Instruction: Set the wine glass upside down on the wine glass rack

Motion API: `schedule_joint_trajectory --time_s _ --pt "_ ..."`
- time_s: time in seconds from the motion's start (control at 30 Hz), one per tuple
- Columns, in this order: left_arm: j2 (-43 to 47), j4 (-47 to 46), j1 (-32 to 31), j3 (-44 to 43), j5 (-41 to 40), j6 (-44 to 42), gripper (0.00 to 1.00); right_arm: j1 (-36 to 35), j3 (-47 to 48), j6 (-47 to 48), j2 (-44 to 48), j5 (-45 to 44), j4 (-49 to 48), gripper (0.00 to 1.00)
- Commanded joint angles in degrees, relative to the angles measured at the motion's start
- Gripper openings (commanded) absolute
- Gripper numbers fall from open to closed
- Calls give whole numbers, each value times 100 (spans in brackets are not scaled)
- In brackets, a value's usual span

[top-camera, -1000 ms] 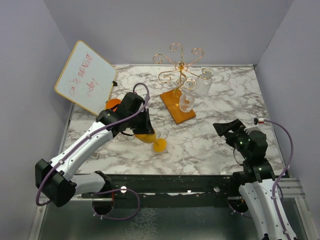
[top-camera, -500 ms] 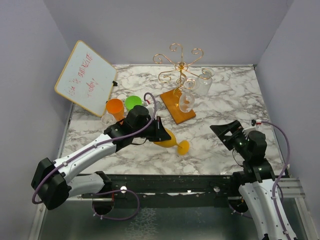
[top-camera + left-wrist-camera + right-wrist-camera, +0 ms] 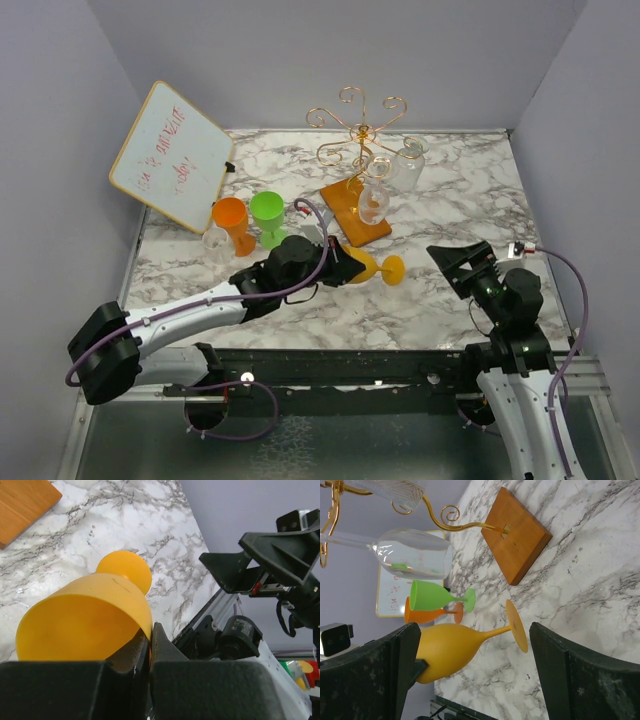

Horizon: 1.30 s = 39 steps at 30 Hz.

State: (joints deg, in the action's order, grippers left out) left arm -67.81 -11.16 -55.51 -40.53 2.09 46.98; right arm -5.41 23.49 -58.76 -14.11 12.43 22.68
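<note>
1. Wine glass (image 3: 368, 266): held on its side by the left gripper (image 3: 342, 270), which is clamped on the bowl's rim, with stem and foot pointing straight ahead of the hand.
2. The wine glass rack (image 3: 358, 150) stands near, off the hand's left side.
3. The right gripper (image 3: 462, 264) hangs beyond the foot, its fingers apart and empty.

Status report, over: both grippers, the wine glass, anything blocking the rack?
Left gripper shut on yellow wine glass, held sideways. Right gripper open, empty. Glass not yet on wine glass rack. Two clear glasses already hang there.
</note>
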Motion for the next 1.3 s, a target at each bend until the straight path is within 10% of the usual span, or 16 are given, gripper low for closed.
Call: schedule_joint_trajectory --time_s 0.0,0.5,1.27 --pt "-9 -697 -346 61 -1147 117 0 6 -195 -488 83 264 -213 94" --pt "-628 -1734 -1341 -527 -2899 -868 0 8 173 -1915 101 513 -240 59" --pt "-1429 -3147 -1808 -785 -2624 -1317 0 9 514 -3231 -1054 -301 135 52"
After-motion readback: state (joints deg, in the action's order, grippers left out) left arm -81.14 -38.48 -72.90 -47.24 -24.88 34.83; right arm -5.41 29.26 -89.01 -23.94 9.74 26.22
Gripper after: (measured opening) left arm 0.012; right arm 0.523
